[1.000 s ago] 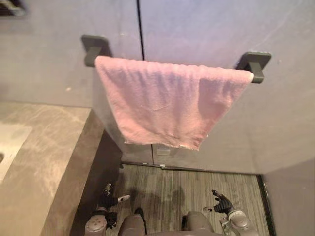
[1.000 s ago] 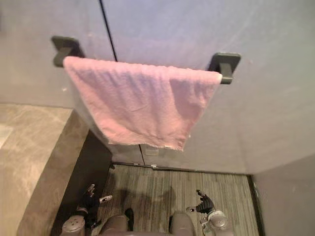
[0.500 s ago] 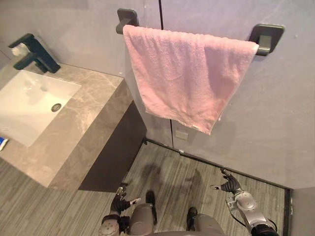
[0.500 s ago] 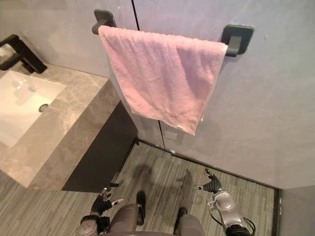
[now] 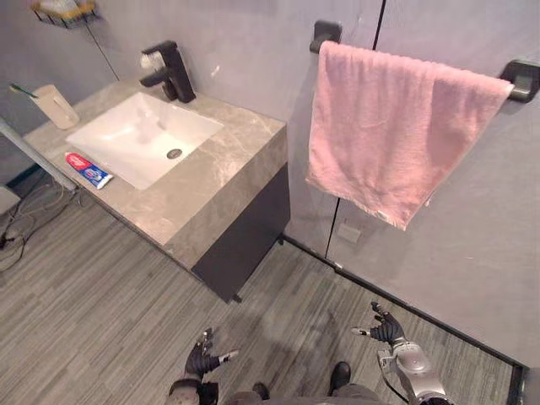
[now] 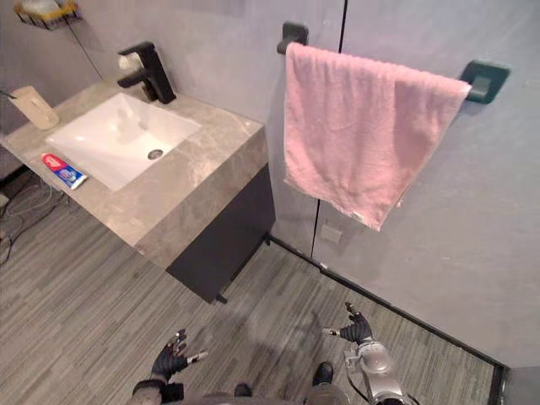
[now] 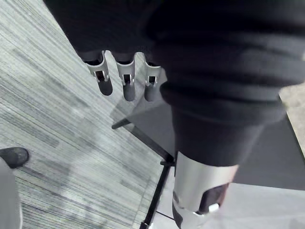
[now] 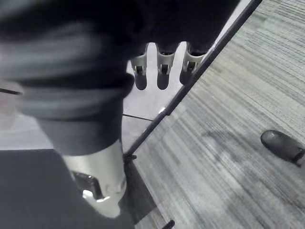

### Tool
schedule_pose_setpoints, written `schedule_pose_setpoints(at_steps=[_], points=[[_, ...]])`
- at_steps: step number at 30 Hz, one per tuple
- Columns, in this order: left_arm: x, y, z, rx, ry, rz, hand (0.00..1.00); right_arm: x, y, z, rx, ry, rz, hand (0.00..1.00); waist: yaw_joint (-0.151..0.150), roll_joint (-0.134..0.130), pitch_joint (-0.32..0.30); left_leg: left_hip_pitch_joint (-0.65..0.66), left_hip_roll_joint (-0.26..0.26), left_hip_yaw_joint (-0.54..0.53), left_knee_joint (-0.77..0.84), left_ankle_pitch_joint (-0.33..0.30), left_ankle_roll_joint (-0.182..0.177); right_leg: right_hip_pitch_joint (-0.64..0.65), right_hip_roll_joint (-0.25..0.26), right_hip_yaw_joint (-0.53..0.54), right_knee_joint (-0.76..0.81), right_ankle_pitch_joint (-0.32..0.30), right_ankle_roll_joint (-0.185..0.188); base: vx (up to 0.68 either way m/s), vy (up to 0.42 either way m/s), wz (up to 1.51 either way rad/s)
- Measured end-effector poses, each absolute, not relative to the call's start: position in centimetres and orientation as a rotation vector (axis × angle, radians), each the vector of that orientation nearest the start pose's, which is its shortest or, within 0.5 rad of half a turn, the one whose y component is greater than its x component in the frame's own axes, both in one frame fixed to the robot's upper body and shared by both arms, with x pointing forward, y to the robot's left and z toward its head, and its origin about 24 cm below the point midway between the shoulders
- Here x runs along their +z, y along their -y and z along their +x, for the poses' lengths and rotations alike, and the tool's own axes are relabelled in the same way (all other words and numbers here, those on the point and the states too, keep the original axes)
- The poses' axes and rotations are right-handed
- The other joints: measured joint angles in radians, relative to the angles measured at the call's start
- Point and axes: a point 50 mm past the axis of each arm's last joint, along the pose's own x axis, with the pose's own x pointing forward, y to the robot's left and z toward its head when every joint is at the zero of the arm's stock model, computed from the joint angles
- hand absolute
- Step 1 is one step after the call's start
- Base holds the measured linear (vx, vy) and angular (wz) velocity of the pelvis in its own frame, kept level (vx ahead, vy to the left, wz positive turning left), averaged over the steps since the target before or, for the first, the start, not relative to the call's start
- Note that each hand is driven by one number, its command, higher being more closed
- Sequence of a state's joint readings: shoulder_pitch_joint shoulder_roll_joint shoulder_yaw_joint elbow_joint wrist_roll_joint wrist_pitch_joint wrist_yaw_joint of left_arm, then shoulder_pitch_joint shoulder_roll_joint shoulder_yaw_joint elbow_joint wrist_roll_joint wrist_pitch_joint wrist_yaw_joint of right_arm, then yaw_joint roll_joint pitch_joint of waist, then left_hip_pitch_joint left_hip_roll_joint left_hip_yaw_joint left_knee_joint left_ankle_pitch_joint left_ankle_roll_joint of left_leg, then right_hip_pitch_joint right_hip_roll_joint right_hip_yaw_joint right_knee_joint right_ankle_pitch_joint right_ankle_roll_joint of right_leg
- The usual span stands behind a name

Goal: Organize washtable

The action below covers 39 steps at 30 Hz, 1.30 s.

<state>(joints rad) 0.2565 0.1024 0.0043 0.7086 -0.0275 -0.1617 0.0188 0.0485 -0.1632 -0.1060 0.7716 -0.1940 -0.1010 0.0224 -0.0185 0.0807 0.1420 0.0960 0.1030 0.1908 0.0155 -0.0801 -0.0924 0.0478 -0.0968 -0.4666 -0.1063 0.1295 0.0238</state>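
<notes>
Pink towel point(image 5: 396, 135), grey veined counter point(image 5: 221, 179), white basin point(image 5: 135, 133), black faucet point(image 5: 173, 72), red-and-blue tube point(image 5: 87, 169), grey streaked floor point(image 5: 101, 291)

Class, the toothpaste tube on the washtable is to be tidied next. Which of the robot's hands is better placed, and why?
Probably the left. The left hand hangs open on the side of the washtable, nearer the toothpaste tube; the right hand, also open, hangs below the pink towel.

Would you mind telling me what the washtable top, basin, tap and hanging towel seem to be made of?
Washtable top: likely polished grey-brown marble or stone-look slab, given pale veining and sheen. Basin: glossy white, probably ceramic. Tap: matte black, likely coated metal. Towel: pink terry cloth, nubby pile, draping softly.
</notes>
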Motion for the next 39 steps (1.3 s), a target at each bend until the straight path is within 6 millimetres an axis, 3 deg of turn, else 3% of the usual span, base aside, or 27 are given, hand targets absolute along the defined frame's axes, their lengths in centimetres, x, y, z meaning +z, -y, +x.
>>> schedule_pose_setpoints(at_steps=[2, 6, 7, 10, 12, 13, 14, 15, 16, 17, 18, 19, 20, 21, 22, 23, 24, 26, 27, 30, 33, 34, 36, 37, 38, 39], points=[[-13.1, -19.5, 10.7, 0.122, -0.795, 0.066, 0.0, -11.4, 22.4, 16.3, -0.058, -0.742, -0.291, 0.0, 0.003, -0.009, 0.005, -0.012, 0.0, -0.013, 0.003, 0.0, 0.0, -0.002, -0.006, -0.014, 0.001, -0.001, 0.0, -0.09, -0.001, 0.36], [-12.6, -19.3, 12.3, 0.114, -0.75, 0.065, 0.0, -12.4, 22.7, 14.7, -0.087, -0.81, -0.281, 0.0, 0.003, -0.016, 0.005, -0.124, -0.005, -0.099, 0.043, 0.002, 0.003, -0.022, -0.019, -0.15, 0.005, -0.008, -0.004, -0.05, -0.021, 0.91], [-12.4, -19.2, 12.6, 0.114, -0.737, 0.06, 0.0, -12.6, 22.9, 14.3, -0.098, -0.826, -0.277, 0.0, -0.003, -0.018, 0.004, -0.161, 0.006, -0.078, 0.051, -0.001, 0.028, -0.023, -0.033, -0.226, 0.008, -0.008, -0.005, -0.04, 0.006, 1.68], [-12.5, -18.6, 12.6, 0.128, -0.737, 0.017, 0.0, -12.7, 24.1, 13.7, -0.135, -0.861, -0.305, 0.0, -0.01, -0.029, 0.01, -0.218, 0.085, 0.123, 0.113, -0.008, 0.042, -0.013, -0.127, -0.398, 0.096, -0.043, -0.015, 0.0, 0.131, 1.84], [-12.6, -18.7, 12.2, 0.146, -0.746, -0.001, 0.0, -12.4, 25.2, 13.8, -0.154, -0.859, -0.333, 0.0, -0.012, -0.038, 0.008, -0.22, 0.128, 0.283, 0.128, -0.006, 0.047, 0.005, -0.196, -0.489, 0.157, -0.056, -0.002, 0.01, 0.263, 1.6], [-12.5, -18.8, 12.3, 0.155, -0.741, -0.006, 0.0, -12.1, 25.8, 14.1, -0.164, -0.85, -0.345, 0.0, -0.017, -0.032, 0.006, -0.208, 0.149, 0.376, 0.114, -0.004, 0.045, 0.017, -0.223, -0.533, 0.177, -0.057, 0.026, 0.03, 0.343, 1.31], [-12.4, -18.9, 12.4, 0.165, -0.732, -0.012, 0.0, -11.9, 26.1, 14.2, -0.175, -0.846, -0.347, 0.0, -0.012, -0.022, -0.001, -0.201, 0.159, 0.421, 0.081, 0.062, 0.016, 0.025, -0.241, -0.566, 0.198, -0.05, 0.051, 0.04, 0.374, 1.13], [-12.3, -19.0, 12.4, 0.178, -0.73, -0.018, 0.0, -11.9, 26.1, 14.2, -0.179, -0.844, -0.344, 0.0, -0.004, -0.021, -0.001, -0.202, 0.152, 0.419, 0.073, 0.099, 0.02, 0.031, -0.258, -0.577, 0.209, -0.047, 0.063, 0.05, 0.402, 0.73], [-12.3, -19.3, 12.5, 0.196, -0.725, -0.022, 0.0, -12.0, 25.9, 14.1, -0.179, -0.849, -0.334, 0.0, 0.015, -0.037, -0.003, -0.205, 0.122, 0.402, 0.076, 0.13, 0.036, 0.037, -0.288, -0.583, 0.228, -0.043, 0.084, 0.07, 0.386, 0.57], [-12.1, -20.3, 12.3, 0.231, -0.723, -0.019, 0.0, -12.7, 24.5, 13.8, -0.154, -0.87, -0.297, 0.0, 0.034, -0.081, -0.012, -0.237, 0.083, 0.377, 0.137, 0.092, 0.069, 0.04, -0.347, -0.58, 0.26, -0.042, 0.102, 0.1, 0.451, 0.62], [-12.0, -20.6, 12.2, 0.237, -0.719, -0.014, 0.0, -13.0, 23.9, 13.7, -0.146, -0.879, -0.281, 0.0, 0.034, -0.095, -0.016, -0.263, 0.075, 0.358, 0.184, 0.062, 0.077, 0.041, -0.366, -0.581, 0.275, -0.044, 0.104, 0.11, 0.438, 0.86], [-11.9, -21.0, 11.9, 0.245, -0.716, -0.005, 0.0, -13.4, 23.0, 13.4, -0.134, -0.896, -0.256, 0.0, 0.034, -0.114, -0.014, -0.304, 0.066, 0.326, 0.285, -0.005, 0.095, 0.055, -0.406, -0.583, 0.315, -0.044, 0.101, 0.1, 0.375, 0.74], [-12.0, -21.2, 11.2, 0.258, -0.728, -0.006, 0.0, -13.7, 22.6, 13.2, -0.127, -0.916, -0.246, 0.0, 0.048, -0.124, -0.012, -0.32, 0.049, 0.305, 0.372, -0.072, 0.112, 0.066, -0.457, -0.565, 0.386, -0.053, 0.049, 0.11, 0.403, 0.64], [-12.1, -21.3, 10.8, 0.261, -0.742, -0.005, 0.0, -13.8, 22.6, 13.1, -0.125, -0.922, -0.247, 0.0, 0.055, -0.123, -0.012, -0.32, 0.045, 0.293, 0.396, -0.095, 0.124, 0.062, -0.485, -0.526, 0.434, -0.048, 0.004, 0.14, 0.443, 0.63], [-12.3, -21.4, 10.2, 0.264, -0.764, -0.003, 0.0, -13.9, 22.6, 12.8, -0.111, -0.934, -0.259, 0.0, 0.053, -0.119, -0.009, -0.307, 0.016, 0.264, 0.421, -0.133, 0.141, 0.015, -0.533, -0.365, 0.57, -0.021, -0.095, 0.2, 0.462, 0.88], [-12.2, -21.6, 10.1, 0.263, -0.767, 0.007, 0.0, -14.1, 22.1, 12.5, -0.092, -0.944, -0.258, 0.0, 0.048, -0.111, 0.002, -0.29, -0.004, 0.219, 0.415, -0.153, 0.158, -0.059, -0.498, -0.148, 0.722, -0.132, -0.032, 0.18, 0.329, 1.0], [-12.0, -21.9, 10.3, 0.266, -0.758, 0.018, 0.0, -14.1, 21.7, 12.7, -0.087, -0.941, -0.25, 0.0, 0.045, -0.117, 0.008, -0.279, -0.019, 0.19, 0.405, -0.156, 0.164, -0.094, -0.451, -0.051, 0.792, -0.196, 0.002, 0.2, 0.221, 0.95], [-11.5, -22.9, 10.4, 0.269, -0.744, 0.053, 0.0, -14.1, 21.0, 12.9, -0.065, -0.929, -0.243, 0.0, 0.028, -0.151, 0.032, -0.219, -0.086, 0.109, 0.355, -0.158, 0.18, -0.183, -0.299, 0.087, 0.916, -0.346, 0.01, 0.23, 0.186, 1.2], [-11.5, -22.9, 10.6, 0.266, -0.738, 0.053, 0.0, -14.1, 21.0, 12.8, -0.067, -0.931, -0.243, 0.0, 0.028, -0.16, 0.038, -0.201, -0.107, 0.093, 0.346, -0.162, 0.186, -0.219, -0.269, 0.081, 0.916, -0.375, 0.001, 0.21, 0.113, 1.12], [-11.3, -22.0, 11.7, 0.232, -0.712, 0.045, 0.0, -13.9, 21.0, 12.6, -0.084, -0.917, -0.225, 0.0, 0.028, -0.146, 0.061, -0.169, -0.14, 0.02, 0.346, -0.179, 0.206, -0.315, -0.191, 0.081, 0.813, -0.389, 0.005, 0.22, 0.044, 1.04], [-11.2, -20.9, 12.5, 0.187, -0.699, 0.037, 0.0, -13.7, 21.3, 12.6, -0.108, -0.897, -0.207, 0.0, 0.024, -0.118, 0.077, -0.149, -0.141, -0.076, 0.348, -0.204, 0.193, -0.356, -0.119, 0.088, 0.601, -0.345, 0.04, 0.33, 0.004, 1.0], [-11.2, -20.9, 12.6, 0.181, -0.696, 0.042, 0.0, -13.7, 21.1, 12.4, -0.107, -0.9, -0.203, 0.0, 0.026, -0.129, 0.075, -0.135, -0.155, -0.103, 0.345, -0.215, 0.174, -0.364, -0.104, 0.102, 0.516, -0.31, 0.036, 0.38, -0.086, 0.87], [-11.1, -20.9, 12.8, 0.177, -0.692, 0.043, 0.0, -13.7, 21.1, 12.2, -0.111, -0.898, -0.2, 0.0, 0.026, -0.148, 0.07, -0.103, -0.17, -0.135, 0.351, -0.255, 0.154, -0.364, -0.092, 0.142, 0.49, -0.271, 0.001, 0.46, -0.141, 0.73], [-11.0, -20.6, 13.0, 0.17, -0.682, 0.042, 0.0, -13.5, 21.1, 12.0, -0.116, -0.887, -0.196, 0.0, 0.024, -0.139, 0.068, -0.083, -0.161, -0.163, 0.363, -0.291, 0.126, -0.354, -0.079, 0.144, 0.52, -0.247, -0.027, 0.53, -0.178, 0.49], [-10.8, -20.6, 13.1, 0.171, -0.673, 0.04, 0.0, -13.3, 20.8, 12.0, -0.116, -0.872, -0.189, 0.0, 0.024, -0.136, 0.059, -0.062, -0.126, -0.159, 0.39, -0.328, 0.058, -0.33, -0.071, 0.119, 0.542, -0.246, -0.03, 0.53, -0.174, 0.43], [-10.7, -20.6, 13.2, 0.172, -0.665, 0.04, 0.0, -13.1, 20.9, 12.2, -0.125, -0.859, -0.184, 0.0, 0.021, -0.124, 0.058, -0.069, -0.102, -0.143, 0.447, -0.332, 0.038, -0.316, -0.063, 0.109, 0.543, -0.241, -0.039, 0.55, -0.154, 0.11]])
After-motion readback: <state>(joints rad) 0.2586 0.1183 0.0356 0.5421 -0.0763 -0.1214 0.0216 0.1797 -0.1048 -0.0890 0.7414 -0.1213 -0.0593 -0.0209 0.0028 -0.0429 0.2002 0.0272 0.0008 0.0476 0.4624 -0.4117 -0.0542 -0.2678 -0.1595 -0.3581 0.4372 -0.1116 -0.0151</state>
